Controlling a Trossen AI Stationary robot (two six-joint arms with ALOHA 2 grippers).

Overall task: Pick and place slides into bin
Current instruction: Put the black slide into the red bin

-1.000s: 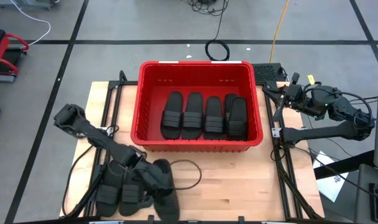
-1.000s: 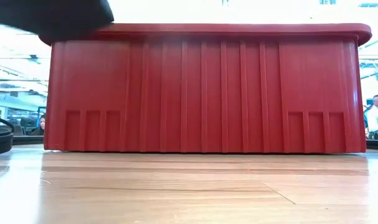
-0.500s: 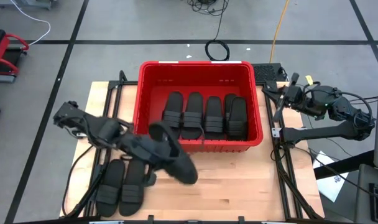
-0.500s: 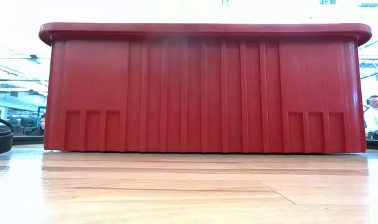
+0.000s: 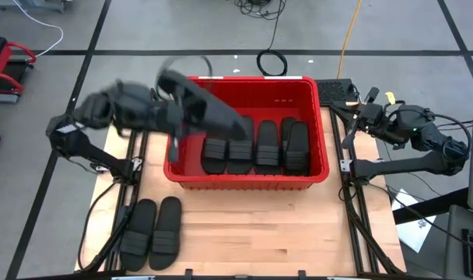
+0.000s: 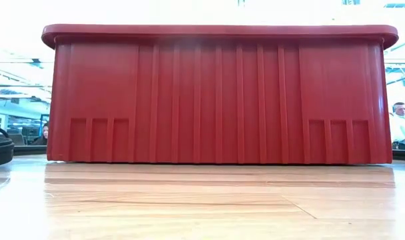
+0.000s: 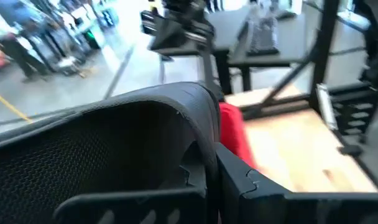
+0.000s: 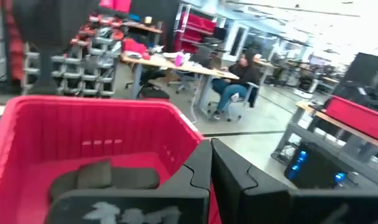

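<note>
Transport step: left claw [image 5: 191, 105] clenched on a slide [image 5: 213, 114], carried above the bin [image 5: 248, 181] at its left rim. Next, by judgement: lowering beside five slides [image 5: 256, 146] inside, then release. Two slides [image 5: 151, 232] left on the desk [image 5: 299, 233]. Right claw [image 5: 359, 109] shut, parked beside the bin.

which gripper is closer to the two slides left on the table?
Left. The left gripper, carrying a slide, is over the bin's left side; the right gripper sits beyond the bin's right wall, farther from that pair.
</note>
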